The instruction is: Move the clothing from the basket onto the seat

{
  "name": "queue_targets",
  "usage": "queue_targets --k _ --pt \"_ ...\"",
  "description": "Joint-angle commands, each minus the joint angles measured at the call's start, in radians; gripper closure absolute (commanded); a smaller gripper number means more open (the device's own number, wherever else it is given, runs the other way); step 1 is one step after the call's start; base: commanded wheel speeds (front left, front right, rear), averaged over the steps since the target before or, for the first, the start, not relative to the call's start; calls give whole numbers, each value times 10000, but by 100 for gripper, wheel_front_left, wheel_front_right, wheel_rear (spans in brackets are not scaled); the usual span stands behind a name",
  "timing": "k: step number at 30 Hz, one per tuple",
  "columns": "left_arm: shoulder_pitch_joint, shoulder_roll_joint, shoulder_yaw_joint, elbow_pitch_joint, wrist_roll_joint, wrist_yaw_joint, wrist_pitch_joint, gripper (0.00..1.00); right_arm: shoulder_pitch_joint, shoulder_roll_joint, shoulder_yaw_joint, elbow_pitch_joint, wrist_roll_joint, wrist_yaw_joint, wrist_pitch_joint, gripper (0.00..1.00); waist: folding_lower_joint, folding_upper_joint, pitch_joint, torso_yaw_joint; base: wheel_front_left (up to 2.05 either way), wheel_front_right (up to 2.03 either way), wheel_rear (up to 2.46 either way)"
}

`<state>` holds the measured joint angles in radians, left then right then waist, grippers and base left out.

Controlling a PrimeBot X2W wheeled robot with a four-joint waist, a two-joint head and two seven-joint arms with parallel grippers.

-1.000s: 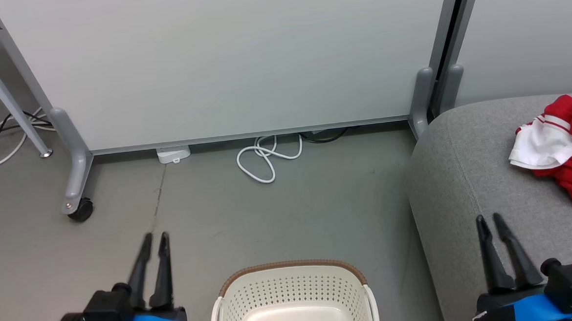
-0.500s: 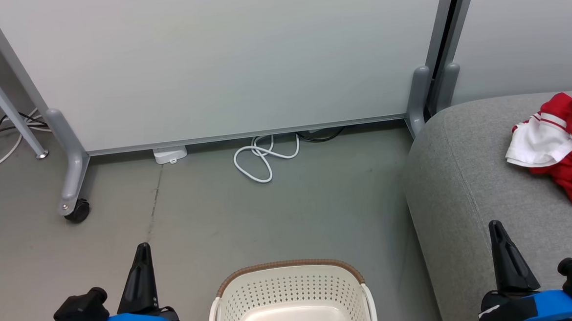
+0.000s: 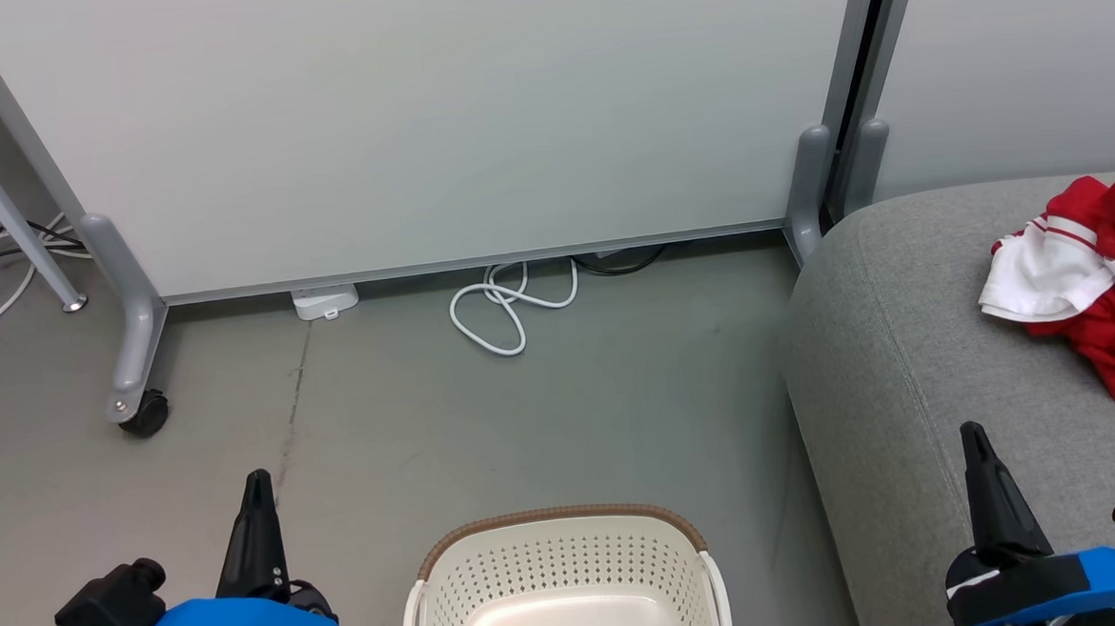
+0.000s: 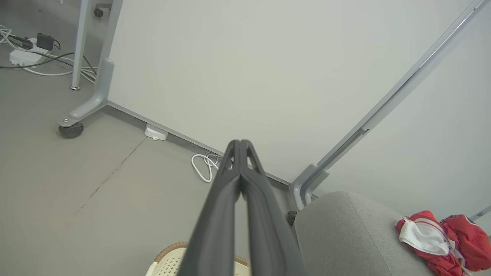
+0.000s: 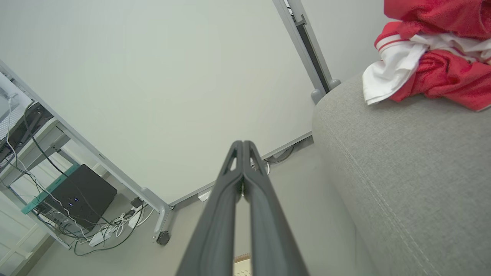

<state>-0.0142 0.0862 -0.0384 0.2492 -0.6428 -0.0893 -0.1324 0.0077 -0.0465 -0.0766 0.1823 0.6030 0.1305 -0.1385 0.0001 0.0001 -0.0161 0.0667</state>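
Your left gripper (image 3: 258,481) has its jaws pressed together on nothing, with the tips pointing out over the grey floor (image 3: 573,417). Your right gripper (image 3: 972,432) is the same, jaws together and empty, and its tips sit over the near part of the seat (image 3: 903,352).

The clothing (image 3: 1091,304) lies in a crumpled red-and-white heap on the seat. It is ahead of the right jaws and a little to their right, well apart from them. From the left jaws it lies far off to the right, past the basket (image 3: 559,521) and the seat's rounded edge.

The basket stands on the floor between the two sets of jaws, set back behind their tips. Its brown rim faces forward, and the part of its pale bottom you can see carries a small label. A white cable (image 3: 509,306) lies coiled on the floor ahead, well beyond both sets of jaws.
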Motion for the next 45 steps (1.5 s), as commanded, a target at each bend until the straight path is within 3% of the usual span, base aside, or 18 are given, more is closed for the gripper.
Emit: queue_targets --k 1,45 --pt "-352 -5 137 -159 -385 -68 86 100 -298 -36 -51 -81 409 2 97 100 -1 -1 3 -9 0 0 0" --pt "-753 -202 940 -106 -5654 -280 1451 100 -843 -49 -241 320 5898 3 1484 100 -1 -1 88 -311 0 0 0"
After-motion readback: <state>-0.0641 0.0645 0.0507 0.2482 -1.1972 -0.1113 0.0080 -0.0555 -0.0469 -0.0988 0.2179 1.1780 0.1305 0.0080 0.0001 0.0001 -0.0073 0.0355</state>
